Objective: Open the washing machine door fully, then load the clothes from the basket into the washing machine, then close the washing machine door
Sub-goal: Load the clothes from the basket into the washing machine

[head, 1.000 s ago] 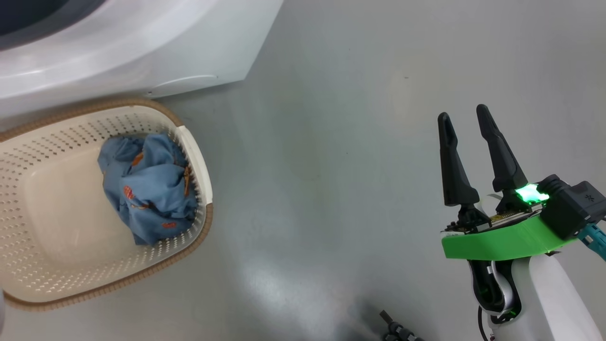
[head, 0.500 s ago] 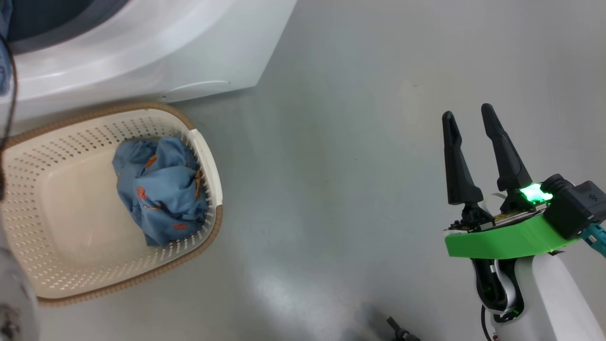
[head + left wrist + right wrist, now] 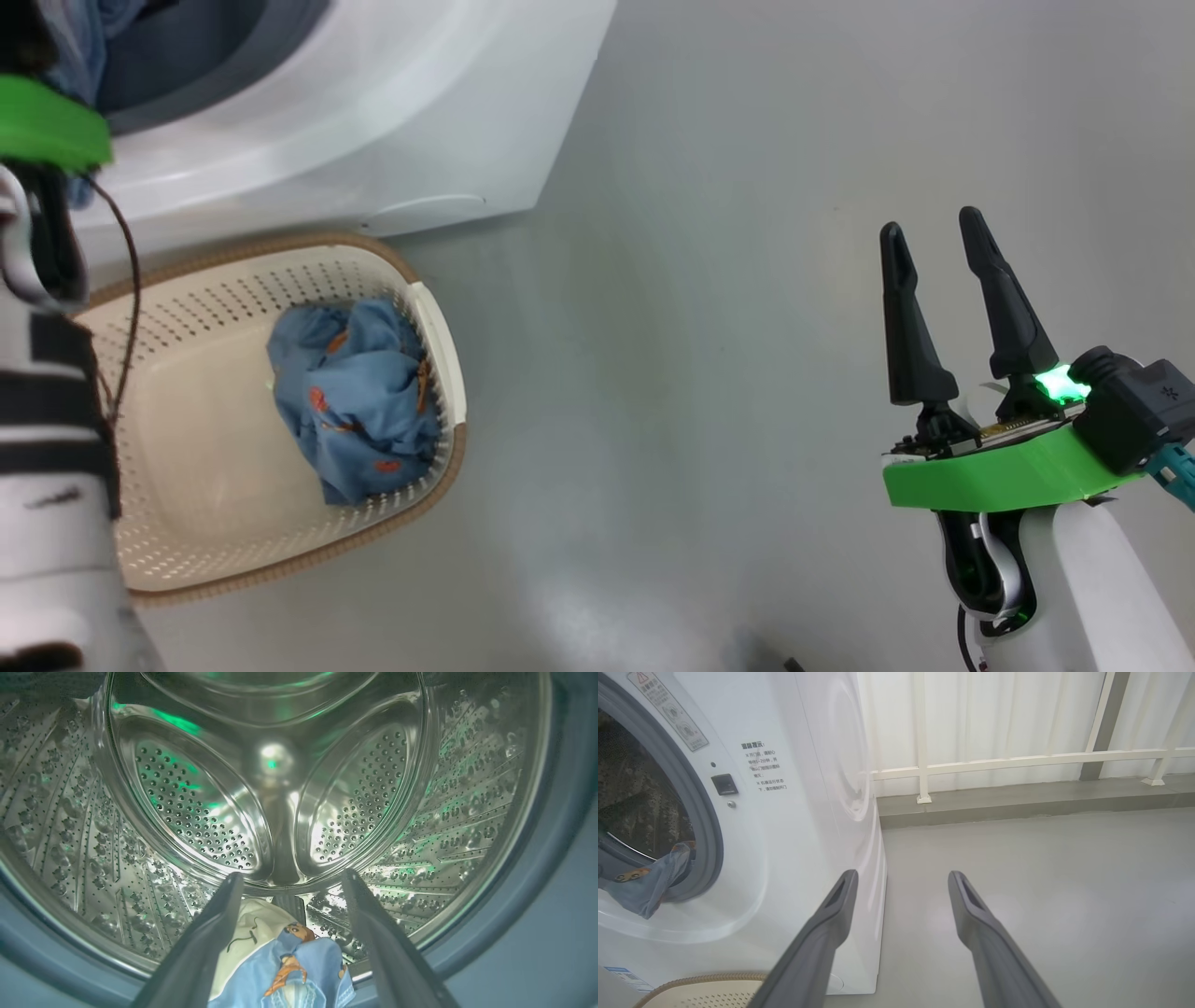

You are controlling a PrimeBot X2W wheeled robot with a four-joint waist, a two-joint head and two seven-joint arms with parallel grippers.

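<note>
Left fingers [image 3: 205, 947] spread wide and released, nothing clamped. Their tips point into the perforated steel drum [image 3: 187, 807], which takes up the upper part of the left wrist view. Between their lower lengths, at bottom centre, a blue-and-cream garment [image 3: 299, 970] with orange print lies at the drum's front lip; cannot tell whether it touches either finger. Right fingers [image 3: 910, 345] are likewise spread wide and empty at the right of the head view, over bare grey floor [image 3: 700, 392], well apart from everything else. In the right wrist view they point past the front corner of the white washing machine [image 3: 798, 826] at the left of the frame. A grey gasket [image 3: 707, 826] rings its open mouth, and a blue printed garment drapes over the gasket's lower edge at lower left. A white railing [image 3: 1017, 760] runs across the top right, with pale curtain behind. In the head view the basket [image 3: 280, 245], cream with a brown rim, sits on the floor left of centre, just beside the machine's base. The remaining clothes [image 3: 359, 401], a crumpled blue bundle with orange print, lie at the basket's right end, against the wall by the white handle. The left arm [image 3: 47, 523], pale with dark bands, runs up the left edge, and its green cuff sits at upper left by the machine's mouth.
</note>
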